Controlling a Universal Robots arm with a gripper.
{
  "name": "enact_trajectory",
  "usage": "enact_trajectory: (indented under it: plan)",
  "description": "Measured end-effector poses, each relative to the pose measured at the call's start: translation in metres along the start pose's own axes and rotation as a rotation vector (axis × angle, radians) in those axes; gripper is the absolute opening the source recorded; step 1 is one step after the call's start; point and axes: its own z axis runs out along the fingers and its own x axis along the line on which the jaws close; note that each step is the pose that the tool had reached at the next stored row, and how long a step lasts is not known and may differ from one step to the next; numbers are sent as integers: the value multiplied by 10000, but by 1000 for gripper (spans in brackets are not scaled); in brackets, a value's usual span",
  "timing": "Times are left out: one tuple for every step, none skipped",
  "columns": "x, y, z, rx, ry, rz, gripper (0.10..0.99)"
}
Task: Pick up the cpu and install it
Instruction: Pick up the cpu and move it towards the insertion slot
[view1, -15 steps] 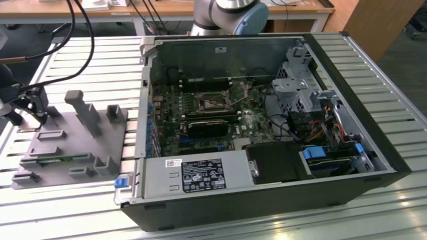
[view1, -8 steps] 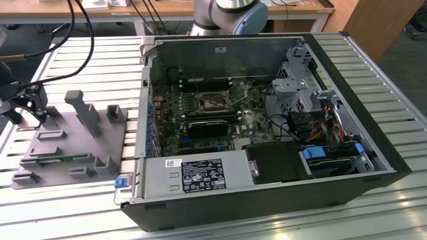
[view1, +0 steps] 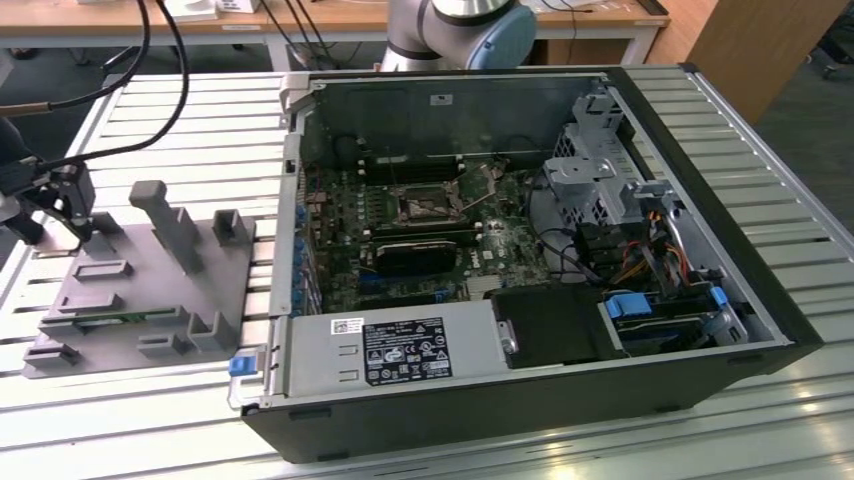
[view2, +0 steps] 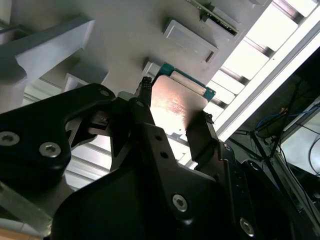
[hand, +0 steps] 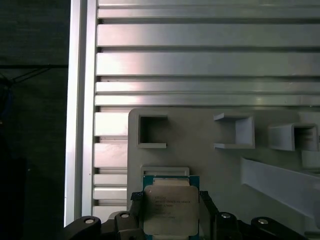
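Slatted table (hand: 200, 65), jaws pointing down, clasping cpu (hand: 170, 210)

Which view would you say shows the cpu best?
The first wrist view: the cpu lies square to the camera. The second wrist view shows it aslant, a finger covering part; in the exterior view it shows small between the gripper's fingers.

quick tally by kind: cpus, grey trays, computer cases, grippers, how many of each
cpu: 1
grey tray: 1
computer case: 1
gripper: 1
Total: 4
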Motion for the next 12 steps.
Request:
enact_trajectory:
  plan:
    - [-1, 2, -13, 0, -1, 1, 529]
    - [-1, 5, -30, 0, 0, 0, 529]
    - [-2, 8, -47, 0, -1, -1, 529]
    - [-1, 12, -65, 0, -1, -1, 529]
    - [-1, 15, -85, -1, -1, -1, 529]
    - [-1, 19, -105, -1, -2, 0, 529]
    - [-1, 22, -125, -1, -1, -1, 529]
    - [0, 26, -145, -1, -1, 0, 529]
    - [0, 30, -167, -1, -1, 0, 529]
    - [0, 34, -187, 0, 0, 0, 529]
    - [0, 38, -207, -1, -1, 0, 529]
    - [1, 42, -228, 0, -1, 0, 529]
